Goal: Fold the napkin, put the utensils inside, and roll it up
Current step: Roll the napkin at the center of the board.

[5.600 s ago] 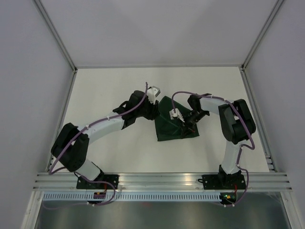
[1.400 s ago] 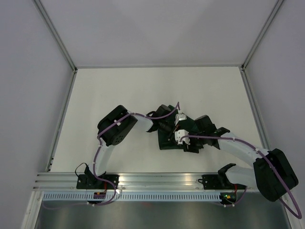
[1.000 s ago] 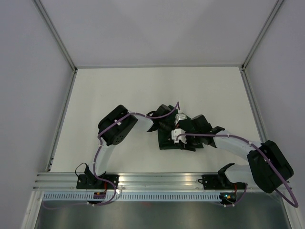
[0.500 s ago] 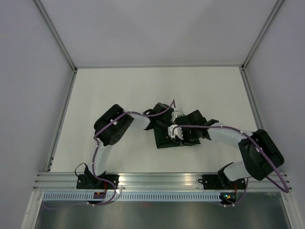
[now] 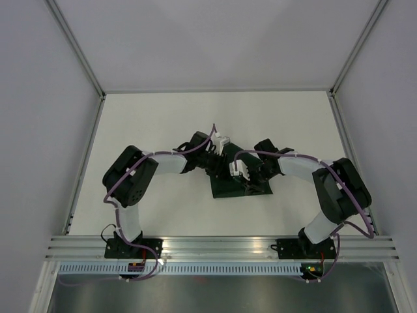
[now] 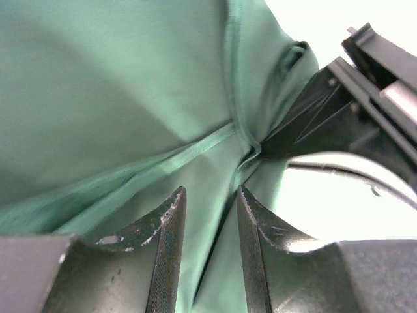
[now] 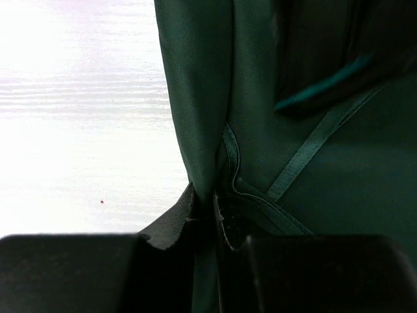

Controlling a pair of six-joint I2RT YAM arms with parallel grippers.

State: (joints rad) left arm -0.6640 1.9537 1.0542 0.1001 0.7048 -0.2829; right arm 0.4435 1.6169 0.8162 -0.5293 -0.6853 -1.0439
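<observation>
The dark green napkin lies folded and bunched on the white table, between the two grippers. My left gripper is at its far left corner. In the left wrist view the left gripper has its jaws apart, with smooth green cloth showing in the gap and not pinched. My right gripper is over the napkin's right part. In the right wrist view the right gripper is shut on an upright fold of the napkin. The utensils are hidden or out of view.
The white table is walled by grey panels with an aluminium rail along the near edge. The right gripper's black body shows close by in the left wrist view. Both arms' elbows flank the napkin.
The left gripper has opened and come down to the napkin. The right gripper has shut on a fold of the napkin, and its arm's elbow has swung toward the back.
</observation>
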